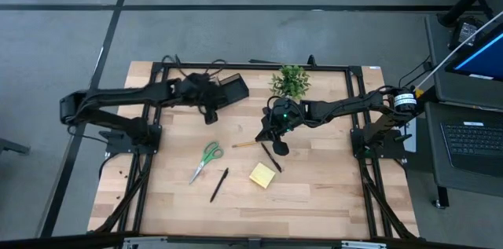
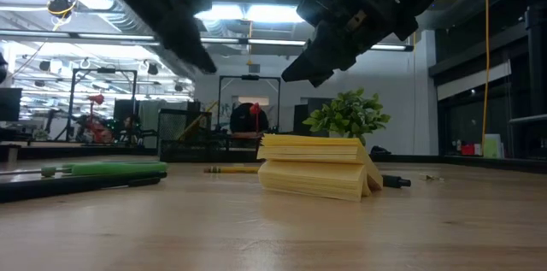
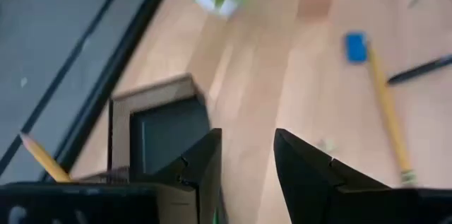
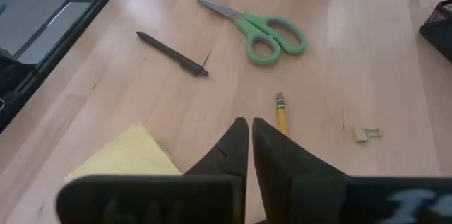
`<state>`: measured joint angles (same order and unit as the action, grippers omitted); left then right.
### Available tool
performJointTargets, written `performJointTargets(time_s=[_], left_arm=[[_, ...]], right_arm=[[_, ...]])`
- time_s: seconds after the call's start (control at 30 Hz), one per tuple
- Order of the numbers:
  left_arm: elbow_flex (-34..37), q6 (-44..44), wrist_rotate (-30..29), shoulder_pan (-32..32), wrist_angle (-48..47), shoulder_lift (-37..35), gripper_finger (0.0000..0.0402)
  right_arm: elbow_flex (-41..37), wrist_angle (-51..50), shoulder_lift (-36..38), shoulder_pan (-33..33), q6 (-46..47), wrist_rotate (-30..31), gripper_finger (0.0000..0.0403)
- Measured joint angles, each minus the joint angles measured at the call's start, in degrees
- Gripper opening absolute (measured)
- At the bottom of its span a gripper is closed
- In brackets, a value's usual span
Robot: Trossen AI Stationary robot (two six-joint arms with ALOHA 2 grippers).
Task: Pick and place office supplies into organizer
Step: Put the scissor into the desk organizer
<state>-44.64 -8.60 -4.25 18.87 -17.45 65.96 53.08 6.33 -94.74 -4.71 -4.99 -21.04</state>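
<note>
1. Two grippers I watched: left gripper [image 3: 247,174], jaws parted and empty, hovered by the organizer [image 1: 233,90].
2. Right gripper [image 4: 250,139], closed on nothing, hung above the pencil [image 4: 282,119]; scissors [image 1: 207,158] lay apart.

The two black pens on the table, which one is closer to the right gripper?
The pen beside the yellow sticky-note pad, just below the right gripper. The other pen lies farther off, below the scissors.

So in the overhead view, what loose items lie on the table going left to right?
Green-handled scissors → black pen → yellow sticky-note pad.
</note>
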Motion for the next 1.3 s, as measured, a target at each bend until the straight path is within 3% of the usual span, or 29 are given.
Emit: performJointTargets(time_s=[0.23,0.53,0.67,0.93,1.3], left_arm=[[0.6,2.0,-1.4,-6.7,-0.4,-7.7,0.0123],[3.0,10.7,-10.8,-20.1,-5.7,-10.0,0.0123],[3.0,16.6,-16.1,-25.8,-9.1,-7.7,0.0123],[3.0,25.3,-16.2,-31.4,-10.8,-2.8,0.0144],[3.0,35.4,-10.0,-30.7,-17.4,10.0,0.0175]], right_arm=[[0.0,0.0,0.0,0.0,0.0,0.0,0.0026],[0.0,-0.2,0.0,0.2,2.2,0.0,0.0026],[0.0,-0.2,0.0,0.7,1.5,0.0,0.0026],[0.0,-0.2,0.0,0.9,1.6,0.0,0.0026],[0.0,-0.5,0.0,0.9,1.5,0.0,0.0026]])
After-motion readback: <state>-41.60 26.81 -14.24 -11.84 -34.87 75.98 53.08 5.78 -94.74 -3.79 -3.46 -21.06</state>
